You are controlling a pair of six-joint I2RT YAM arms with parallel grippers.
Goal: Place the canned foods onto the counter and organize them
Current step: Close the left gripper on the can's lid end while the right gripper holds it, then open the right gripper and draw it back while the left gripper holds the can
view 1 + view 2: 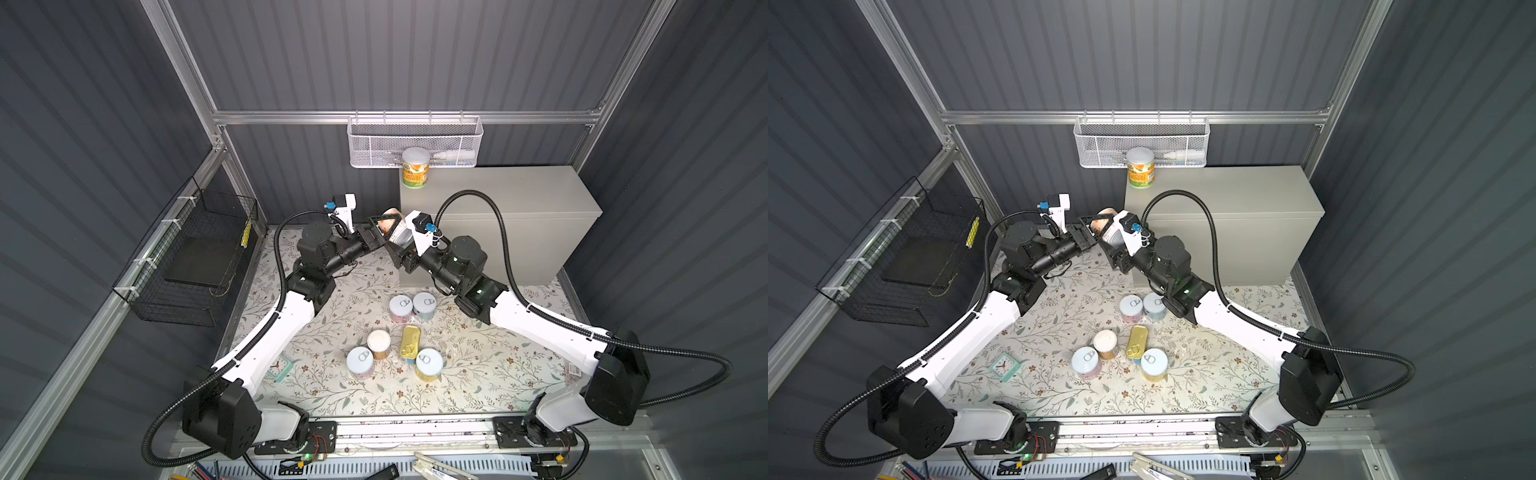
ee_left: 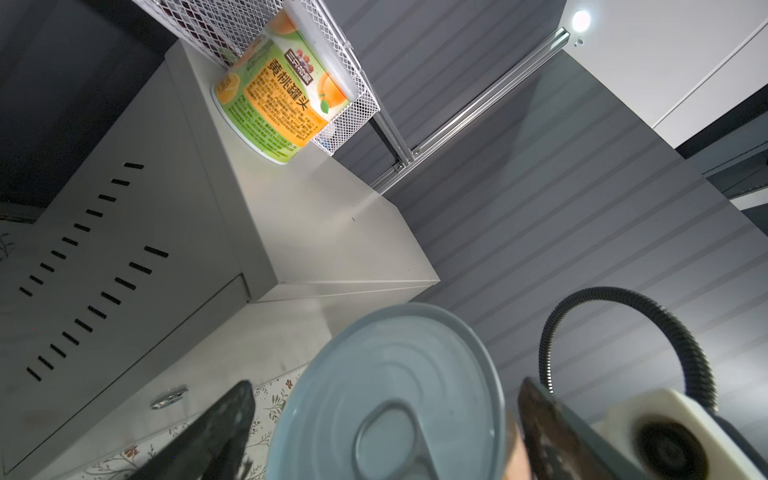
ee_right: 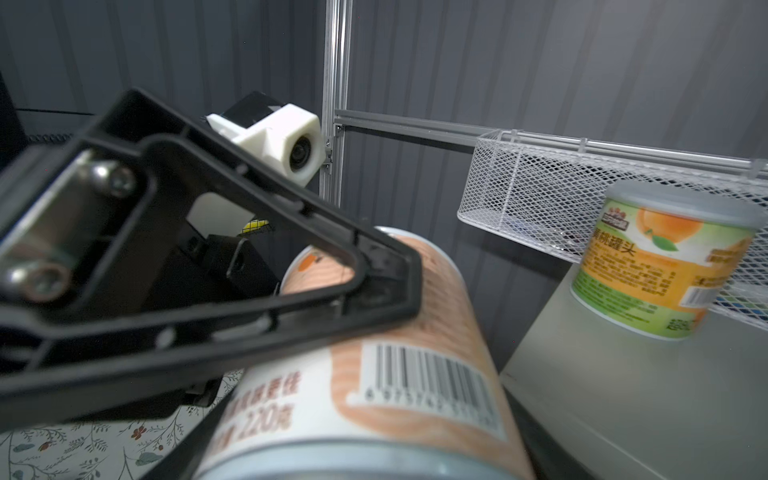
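Your right jaws clamp the orange-labelled can [image 3: 415, 374]. It is held tilted in the air at the centre of both top views, just off the front left corner of the cabinet bench [image 1: 519, 195]. Your left jaws stand spread either side of its pull-tab lid end, with a gap showing at one finger. A green-and-orange can [image 1: 415, 170] stands upright at the cabinet top's back left corner, before the white mesh basket [image 1: 374, 145]. A gold-topped oblong tin [image 1: 410, 340] and five round tins [image 1: 360, 362] sit on the floral bench [image 1: 332, 386], lower centre.
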